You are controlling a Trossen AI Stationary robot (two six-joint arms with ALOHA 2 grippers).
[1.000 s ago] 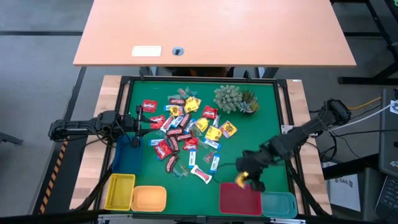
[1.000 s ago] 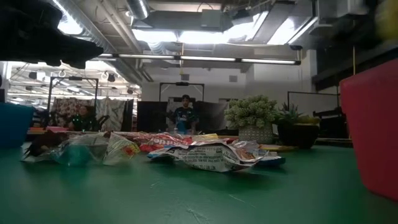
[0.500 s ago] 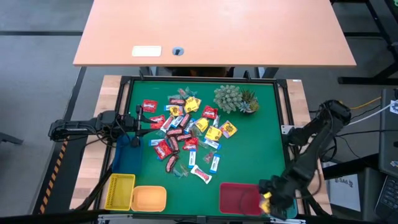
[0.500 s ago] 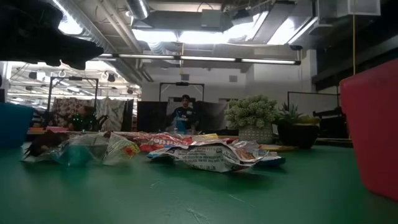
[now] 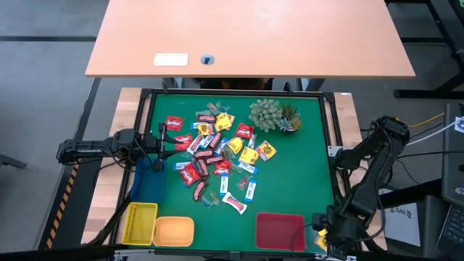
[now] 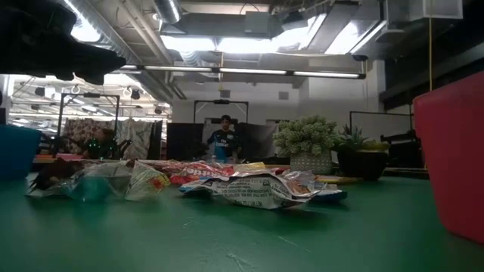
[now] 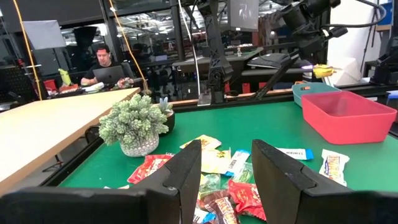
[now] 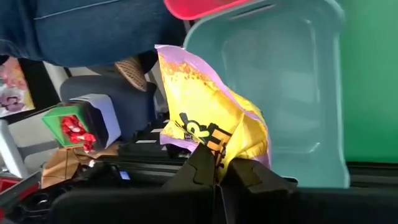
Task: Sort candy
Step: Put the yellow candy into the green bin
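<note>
Standing upright, yellow candy [image 8: 208, 121] in right end effector [image 8: 217, 167].

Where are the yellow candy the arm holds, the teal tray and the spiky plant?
yellow candy [image 8: 208, 118], right wrist view, wrapper's middle.
teal tray [image 8: 298, 93], right wrist view, inner floor.
spiky plant [image 5: 267, 114], high view, leafy crown.

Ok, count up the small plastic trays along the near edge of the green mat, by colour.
Yellow slatted plastic tray: 1
Orange plastic tray: 1
Red plastic tray: 1
Teal plastic tray: 1
Blue plastic tray: 1
Total: 5
</note>
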